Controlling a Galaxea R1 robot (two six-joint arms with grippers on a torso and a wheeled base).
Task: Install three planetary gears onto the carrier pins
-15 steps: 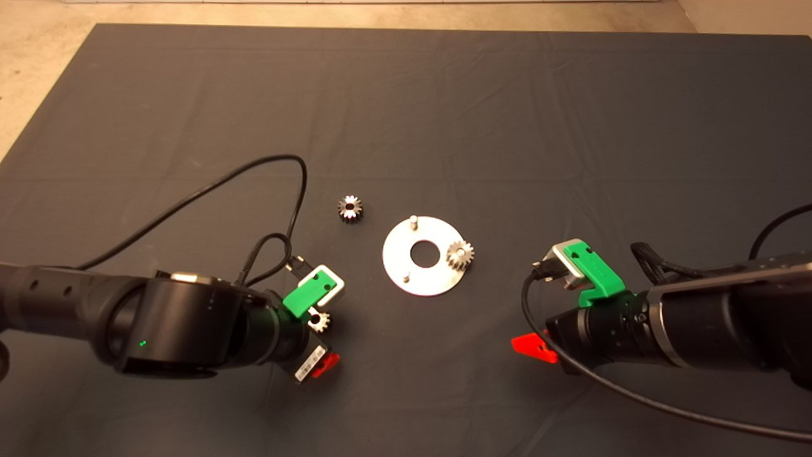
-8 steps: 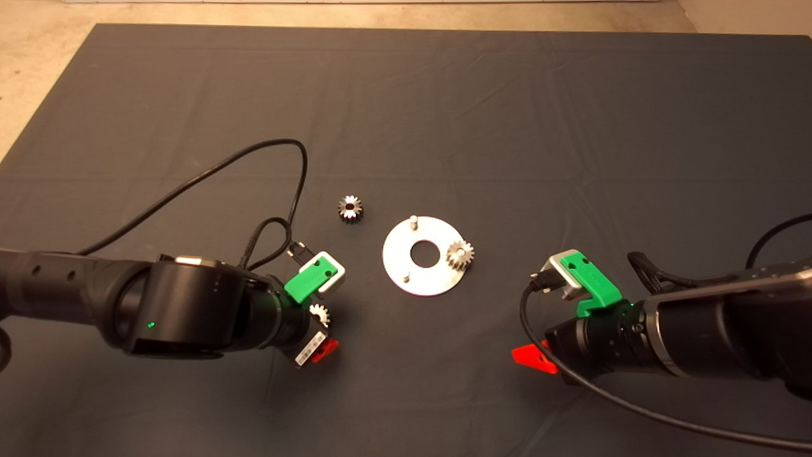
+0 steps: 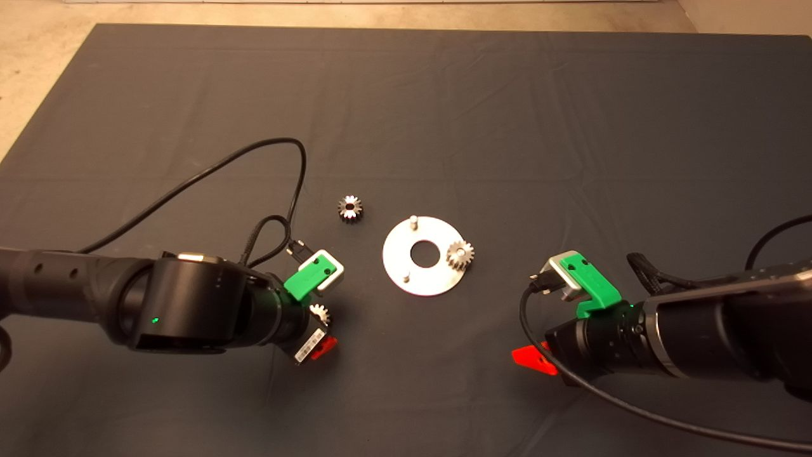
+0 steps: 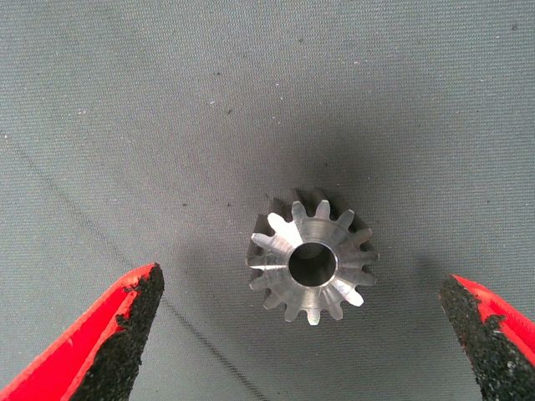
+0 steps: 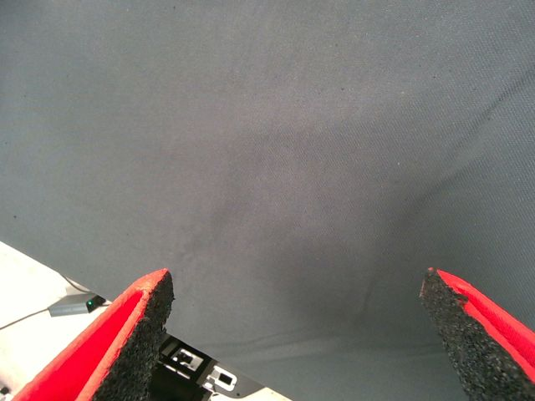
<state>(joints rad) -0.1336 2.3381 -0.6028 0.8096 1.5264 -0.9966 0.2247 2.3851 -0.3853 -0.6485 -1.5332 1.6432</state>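
Shifted slightly, left end effector (image 4: 305,334) hovers with fingers spread wide around a planetary gear (image 4: 312,262) on the mat (image 4: 251,100), untouched.

I've brought my left gripper (image 4: 305,334) slightly up the mat with its gear (image 3: 320,313) beneath — a small shift. My right gripper (image 3: 539,360) stayed to the right of the disc (image 3: 396,266) — perhaps settled since.

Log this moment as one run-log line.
left gripper: open, straddling loose gear | right gripper: open, idle over mat | disc: one gear seated
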